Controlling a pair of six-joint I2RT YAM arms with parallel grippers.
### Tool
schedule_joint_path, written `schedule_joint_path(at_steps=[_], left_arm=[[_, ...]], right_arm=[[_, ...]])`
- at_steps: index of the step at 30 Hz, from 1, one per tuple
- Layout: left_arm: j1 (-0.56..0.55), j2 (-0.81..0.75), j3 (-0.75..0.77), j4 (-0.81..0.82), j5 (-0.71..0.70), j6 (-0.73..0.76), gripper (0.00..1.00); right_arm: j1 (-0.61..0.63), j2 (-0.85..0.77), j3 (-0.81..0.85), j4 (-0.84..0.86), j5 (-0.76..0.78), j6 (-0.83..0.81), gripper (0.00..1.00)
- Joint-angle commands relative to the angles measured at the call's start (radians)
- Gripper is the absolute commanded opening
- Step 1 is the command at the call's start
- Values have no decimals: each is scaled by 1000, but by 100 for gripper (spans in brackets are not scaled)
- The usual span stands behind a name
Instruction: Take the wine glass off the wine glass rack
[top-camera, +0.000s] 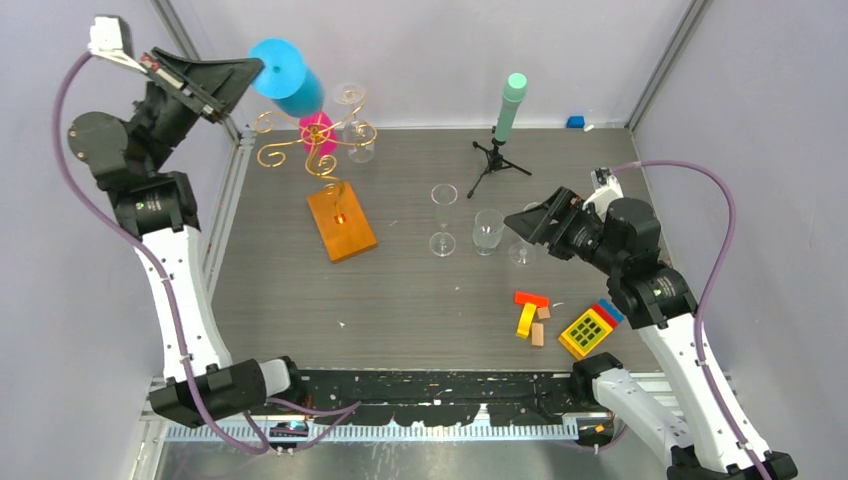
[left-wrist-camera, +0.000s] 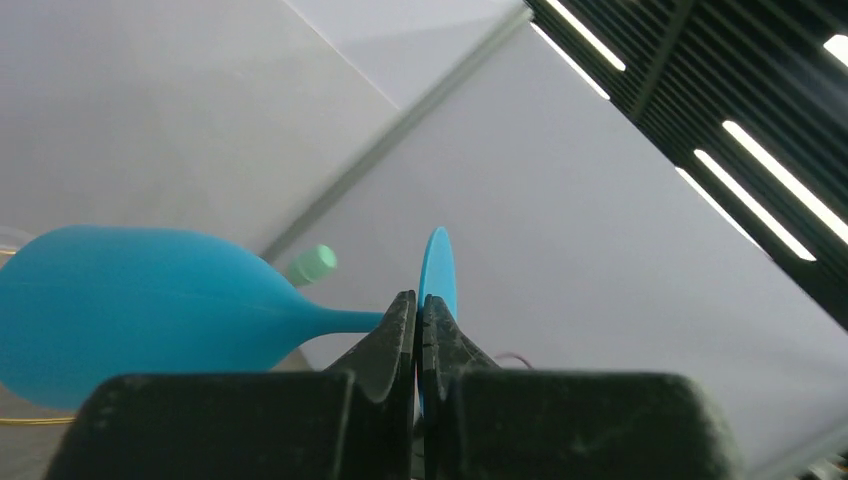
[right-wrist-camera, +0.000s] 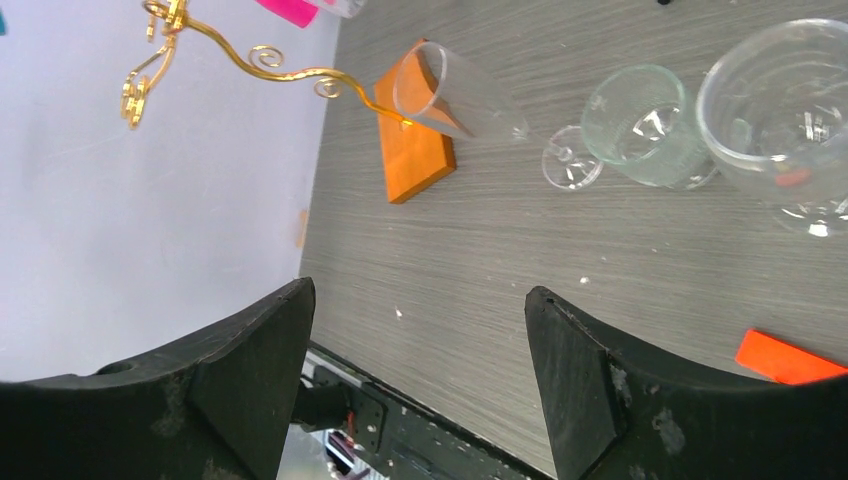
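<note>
My left gripper is raised at the back left, shut on the round foot of a blue wine glass. The glass lies tilted in the air, just above and left of the top of the gold wine glass rack. In the left wrist view the blue foot is pinched edge-on between the jaws of the left gripper, and the bowl points left. A pink glass and a clear glass are at the rack's arms. My right gripper stands open and holds nothing.
The rack's orange base sits left of centre. Clear glasses stand mid-table by the right gripper. A mint-green cylinder on a black tripod is at the back. Coloured blocks and a yellow toy lie front right.
</note>
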Motion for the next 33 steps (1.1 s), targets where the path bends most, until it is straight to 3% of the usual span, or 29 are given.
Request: schedule_joint_path(at_steps=[1, 6, 12, 17, 25, 33], left_arm=[[-119, -22, -31, 208, 9, -194, 0], [-259, -34, -131, 236, -103, -253, 0], [-473, -29, -241, 251, -239, -278, 0], [-603, 31, -325, 411, -305, -411, 0], [-705, 83, -381, 467, -367, -482, 0], [-715, 85, -410, 495, -397, -525, 0]], right_arm=[[-3, 3, -17, 168, -61, 67, 82], [-3, 56, -54, 420, -130, 227, 80], [12, 125, -120, 851, -184, 451, 80], [36, 188, -175, 1130, -137, 576, 81], [84, 253, -197, 1317, -73, 638, 82], [105, 304, -160, 1336, -106, 653, 80]])
